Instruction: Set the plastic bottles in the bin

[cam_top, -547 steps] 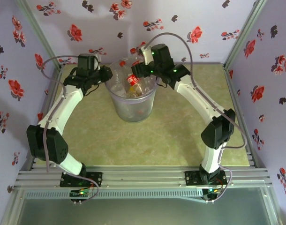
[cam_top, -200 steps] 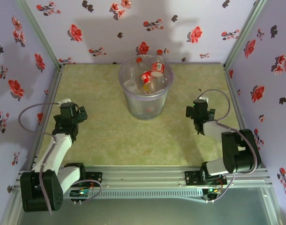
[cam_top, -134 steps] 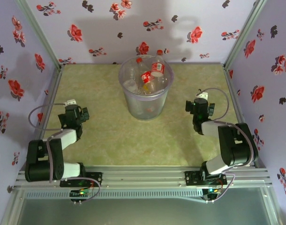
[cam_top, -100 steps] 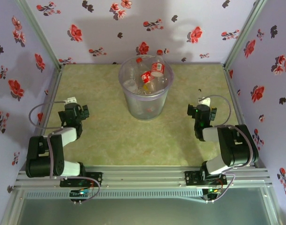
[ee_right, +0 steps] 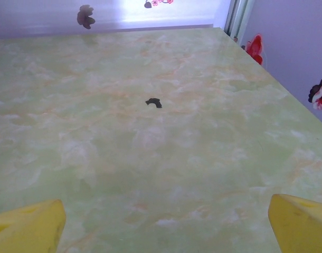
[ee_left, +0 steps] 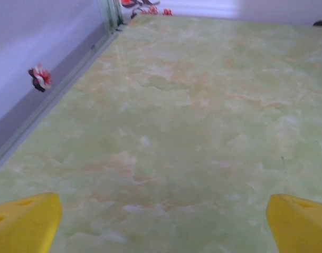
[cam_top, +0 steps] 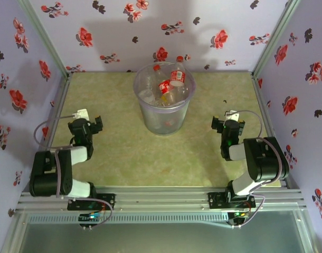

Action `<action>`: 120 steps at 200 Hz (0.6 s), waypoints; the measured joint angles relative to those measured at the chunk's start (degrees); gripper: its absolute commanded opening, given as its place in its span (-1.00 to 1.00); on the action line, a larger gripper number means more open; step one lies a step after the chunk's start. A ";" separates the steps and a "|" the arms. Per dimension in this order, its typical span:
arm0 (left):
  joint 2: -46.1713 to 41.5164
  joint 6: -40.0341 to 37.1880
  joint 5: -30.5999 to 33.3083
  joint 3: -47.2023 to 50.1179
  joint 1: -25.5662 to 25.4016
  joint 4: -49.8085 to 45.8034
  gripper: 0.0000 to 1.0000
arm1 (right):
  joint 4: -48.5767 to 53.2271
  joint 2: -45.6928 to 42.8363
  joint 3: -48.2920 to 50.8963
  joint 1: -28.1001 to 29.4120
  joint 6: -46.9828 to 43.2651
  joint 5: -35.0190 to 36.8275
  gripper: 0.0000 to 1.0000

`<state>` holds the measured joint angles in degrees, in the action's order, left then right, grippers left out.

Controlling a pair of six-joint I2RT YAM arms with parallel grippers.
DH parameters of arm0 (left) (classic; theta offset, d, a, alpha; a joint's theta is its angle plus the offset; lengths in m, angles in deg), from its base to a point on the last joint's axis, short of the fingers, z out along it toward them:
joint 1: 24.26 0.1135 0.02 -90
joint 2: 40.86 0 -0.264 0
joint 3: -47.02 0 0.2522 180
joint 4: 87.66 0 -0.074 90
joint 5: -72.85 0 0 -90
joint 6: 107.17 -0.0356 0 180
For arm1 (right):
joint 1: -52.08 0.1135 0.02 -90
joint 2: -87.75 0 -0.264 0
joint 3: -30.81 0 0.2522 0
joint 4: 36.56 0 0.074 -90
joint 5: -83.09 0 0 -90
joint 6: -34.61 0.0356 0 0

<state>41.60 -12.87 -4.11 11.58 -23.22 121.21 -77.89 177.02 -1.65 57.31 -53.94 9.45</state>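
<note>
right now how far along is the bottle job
Done: the plastic bottles I can see all sit inside the bin. In hand: nothing. The left end effector and right end effector are open and empty, low over the table near the arm bases. Left: apparently nothing. A small dark scrap lies on the table, but it is not a bottle.

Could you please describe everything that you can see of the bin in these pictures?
The bin is a large round bucket of translucent grey-lavender plastic that tapers toward its base. It stands upright on the green marbled table, toward the far wall and roughly midway between the sides. Through its open top, several plastic bottles lie piled inside, clear with red caps and red-white labels. A reddish patch shows faintly through the wall. Nothing but the table and the bottles touches it.
</note>
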 measured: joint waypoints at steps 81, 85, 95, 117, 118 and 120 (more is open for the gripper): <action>6.03 -0.66 -0.17 -0.55 -2.40 6.69 0.99 | 1.03 0.00 -0.98 -0.92 2.16 2.27 0.99; 6.01 -0.66 -0.17 -0.55 -2.40 6.73 0.99 | 1.03 0.00 -0.98 -0.92 2.16 2.54 0.99; 6.03 -0.66 -0.17 -0.55 -2.40 6.75 0.99 | 1.03 0.00 -0.98 -0.92 2.19 3.02 0.99; 6.01 -0.66 -0.17 -0.55 -2.40 6.86 0.99 | 1.03 0.00 -0.98 -0.92 2.21 3.43 0.99; 6.03 -0.66 -0.17 -0.55 -2.40 6.86 0.99 | 1.05 0.00 -0.98 -0.92 2.21 3.43 0.99; 6.01 -0.66 -0.17 -0.55 -2.40 6.86 0.99 | 1.03 0.00 -0.98 -0.92 2.21 3.45 0.99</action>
<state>47.61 -13.53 -4.29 11.04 -25.62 128.07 -76.86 177.02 -2.63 56.40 -51.73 12.90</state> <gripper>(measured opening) 0.997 0.993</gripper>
